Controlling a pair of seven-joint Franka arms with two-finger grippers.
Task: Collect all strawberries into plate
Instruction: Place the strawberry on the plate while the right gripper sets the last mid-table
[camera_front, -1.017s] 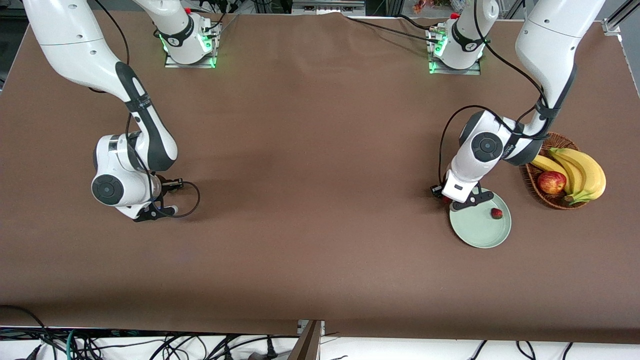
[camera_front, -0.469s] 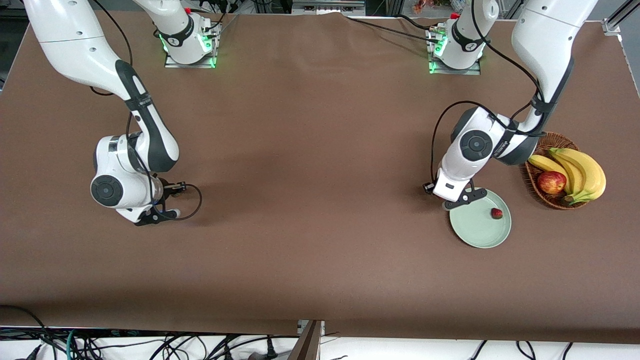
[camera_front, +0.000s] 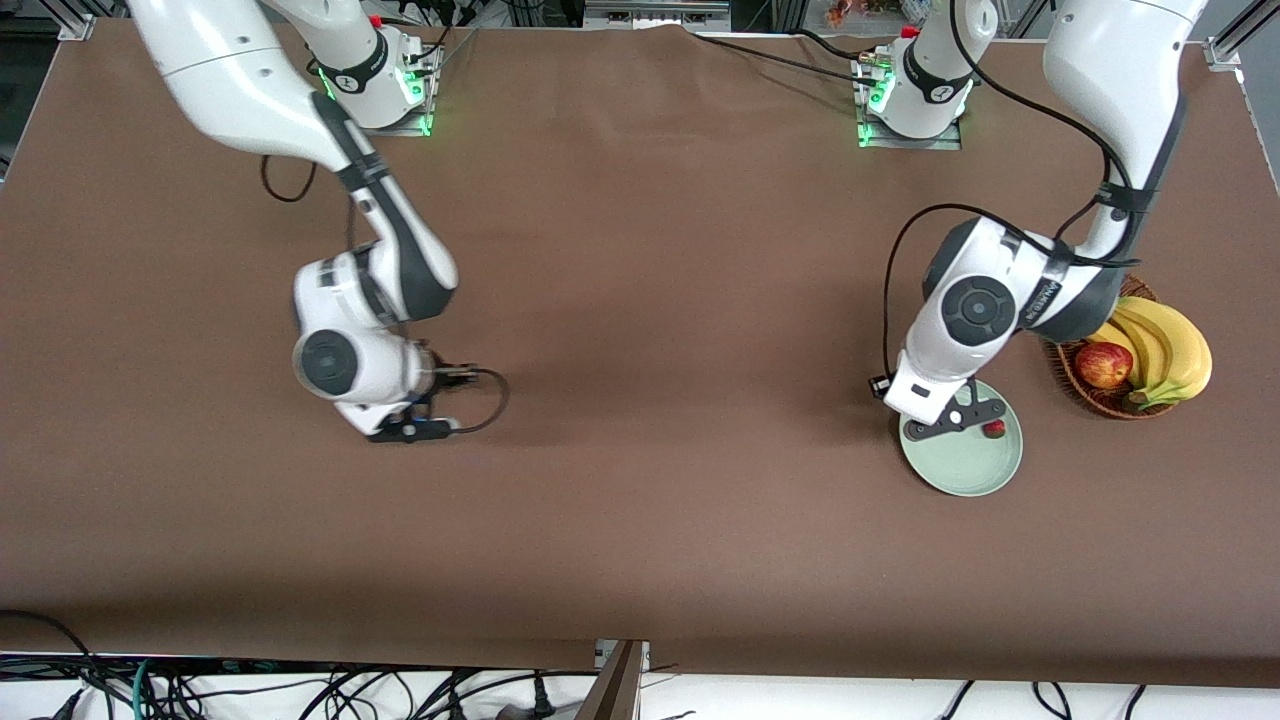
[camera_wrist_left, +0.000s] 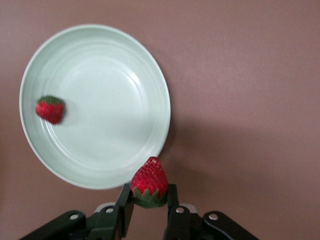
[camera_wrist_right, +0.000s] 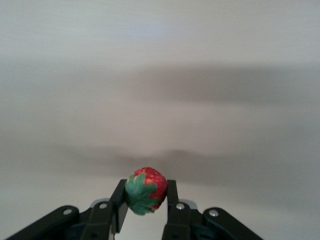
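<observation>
Three strawberries are in view, and we go from the right arm's end of the table toward the plate (camera_front: 965, 470). Well apart from the plate, the right gripper (camera_wrist_right: 147, 210) hangs over bare table, its jaws pinching one strawberry (camera_wrist_right: 146, 191). Over the plate's rim we see the left gripper (camera_wrist_left: 149, 210), its jaws pinching a second strawberry (camera_wrist_left: 149, 181). The third strawberry (camera_front: 993, 429) lies in the plate. Beside the plate, a wicker basket (camera_front: 1070, 372) holds an apple (camera_front: 1103, 364) and bananas (camera_front: 1165, 346).
</observation>
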